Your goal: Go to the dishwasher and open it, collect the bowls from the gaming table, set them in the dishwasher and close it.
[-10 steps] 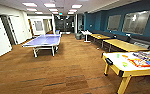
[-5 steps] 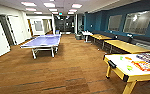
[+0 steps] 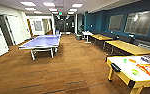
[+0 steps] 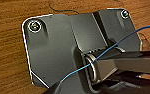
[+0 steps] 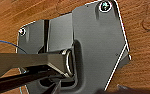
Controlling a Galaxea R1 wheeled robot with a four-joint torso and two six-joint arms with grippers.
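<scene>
Whether either gripper is open or shut cannot be told. Wooden floor (image 4: 8,50) is seen below both wrists. Wide open floor is seen ahead, with the gaming table (image 3: 121,67) at the right edge, and green bowls (image 3: 135,72) and an orange bowl (image 3: 132,60) on it.

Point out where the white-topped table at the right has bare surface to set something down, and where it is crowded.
On the gaming table, the white strip along its near-left end and front edge is bare. A green bowl sits near the front edge; another green thing and an orange bowl lie further back. The right side is crowded with colourful board-game boxes.
</scene>
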